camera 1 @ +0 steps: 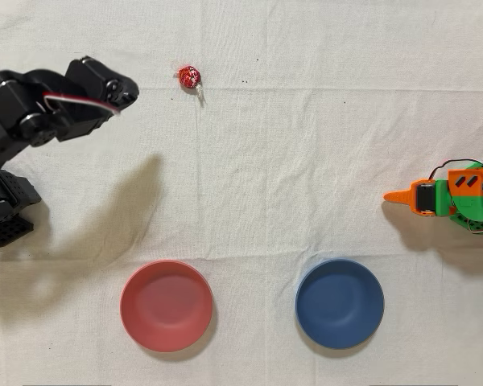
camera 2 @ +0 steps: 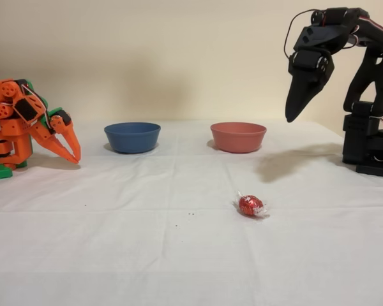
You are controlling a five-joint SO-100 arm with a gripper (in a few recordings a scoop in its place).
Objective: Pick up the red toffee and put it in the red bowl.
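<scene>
Hanging high in the fixed view, fingers (camera 2: 290, 116) together, red toffee (camera 2: 250, 204) lying apart from red bowl (camera 2: 238, 136).

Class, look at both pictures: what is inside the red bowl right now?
Nothing: the red bowl shows only its bare inside from above. The toffee lies on the cloth, apart. From the side, its wall hides the bottom.

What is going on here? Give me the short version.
The black arm's gripper hangs in the air with its jaws together and nothing in them. The red toffee lies untouched on the white cloth, apart from the gripper. The red bowl and the blue bowl sit side by side, both empty. The orange arm stands idle on the opposite side. So the pick has not yet begun.
</scene>
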